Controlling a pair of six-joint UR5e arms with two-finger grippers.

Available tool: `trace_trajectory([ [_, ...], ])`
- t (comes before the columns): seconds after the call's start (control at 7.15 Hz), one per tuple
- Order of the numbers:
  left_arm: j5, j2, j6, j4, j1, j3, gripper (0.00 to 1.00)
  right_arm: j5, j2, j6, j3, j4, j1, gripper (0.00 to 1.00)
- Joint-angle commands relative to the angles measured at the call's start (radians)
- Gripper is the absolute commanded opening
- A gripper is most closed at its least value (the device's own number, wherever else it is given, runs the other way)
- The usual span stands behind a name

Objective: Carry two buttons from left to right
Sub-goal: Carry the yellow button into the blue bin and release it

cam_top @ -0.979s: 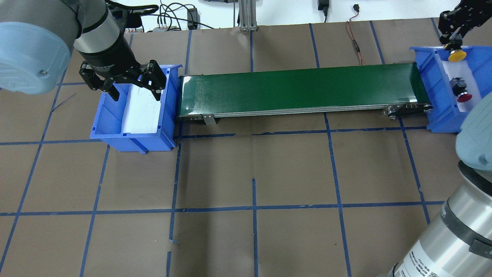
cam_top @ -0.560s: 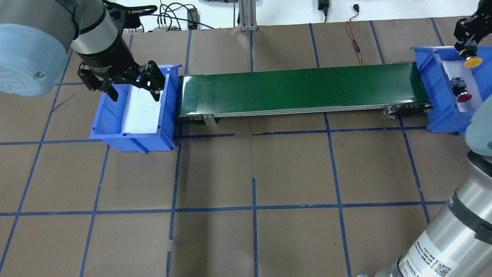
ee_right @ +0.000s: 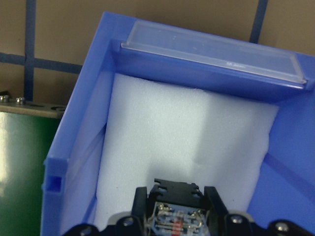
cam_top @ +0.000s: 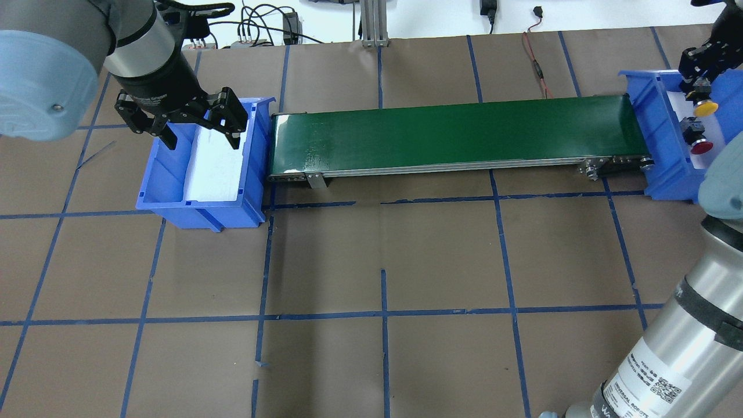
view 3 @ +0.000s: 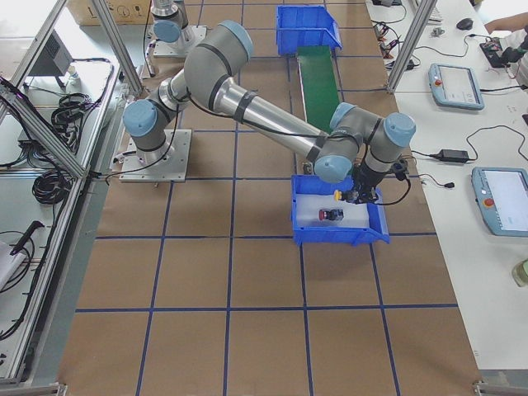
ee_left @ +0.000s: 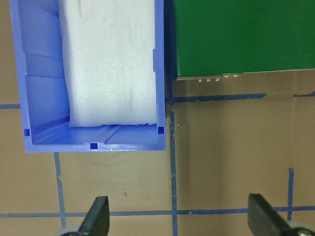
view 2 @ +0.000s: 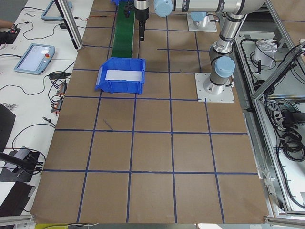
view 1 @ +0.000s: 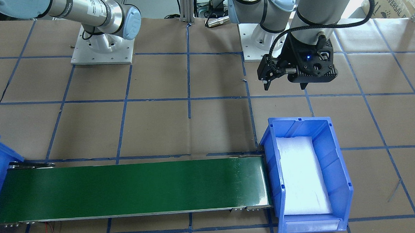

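My right gripper (cam_top: 700,87) is shut on the yellow button (cam_top: 706,108) and holds it, cap down, over the right blue bin (cam_top: 662,168). In the right wrist view the button's contact block (ee_right: 174,216) sits between the fingers above the bin's white foam (ee_right: 197,132). The red button (cam_top: 700,146) lies on its side on that foam, just beside the yellow one; both show in the exterior right view, red (view 3: 331,215) and yellow (view 3: 338,195). My left gripper (cam_top: 203,136) hangs open and empty over the left blue bin (cam_top: 168,200), which holds only white foam.
A green conveyor belt (cam_top: 458,136) runs between the two bins. In the left wrist view the left bin (ee_left: 93,145) and the belt end (ee_left: 241,39) lie below the open fingertips (ee_left: 100,216). Cables (cam_top: 537,64) lie behind the belt.
My right gripper has carried the yellow button to the right and then down toward the foam, close to the red button. The left gripper has barely shifted.
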Motion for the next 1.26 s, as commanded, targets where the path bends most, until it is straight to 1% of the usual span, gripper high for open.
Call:
trace_trajectory([
  [0.0, 0.0, 0.001, -0.001, 0.001, 0.0, -0.002, 1.0, 0.012, 0.032, 0.02, -0.001, -0.021, 0.001, 0.12],
  [0.14, 0.0, 0.003, -0.001, 0.0, 0.0, -0.004, 1.0, 0.012, 0.051, 0.022, -0.001, -0.024, 0.001, 0.15],
  [0.28, 0.002, 0.004, -0.001, 0.0, 0.0, -0.007, 1.0, 0.012, 0.058, 0.022, -0.005, -0.031, 0.001, 0.23],
  [0.42, -0.001, 0.004, -0.006, 0.0, 0.0, -0.007, 1.0, 0.012, 0.059, 0.022, -0.011, -0.033, 0.001, 0.26],
  [0.56, -0.001, 0.007, -0.006, 0.001, 0.0, -0.01, 1.0, 0.012, 0.062, 0.022, -0.013, -0.035, 0.001, 0.33],
  [0.7, -0.001, 0.006, -0.006, 0.001, 0.0, -0.01, 1.0, 0.036, 0.067, 0.061, -0.014, -0.035, -0.001, 0.6],
  [0.84, -0.001, 0.003, -0.006, 0.001, 0.0, -0.008, 1.0, 0.038, 0.066, 0.062, -0.03, -0.032, -0.001, 0.96],
  [0.98, -0.001, -0.009, -0.013, 0.001, -0.001, 0.002, 1.0, 0.034, 0.065, 0.057, -0.048, -0.03, 0.001, 1.0],
  [1.12, -0.003, -0.01, -0.013, 0.001, -0.004, 0.003, 1.0, 0.026, 0.056, 0.051, -0.051, -0.022, 0.001, 1.0],
])
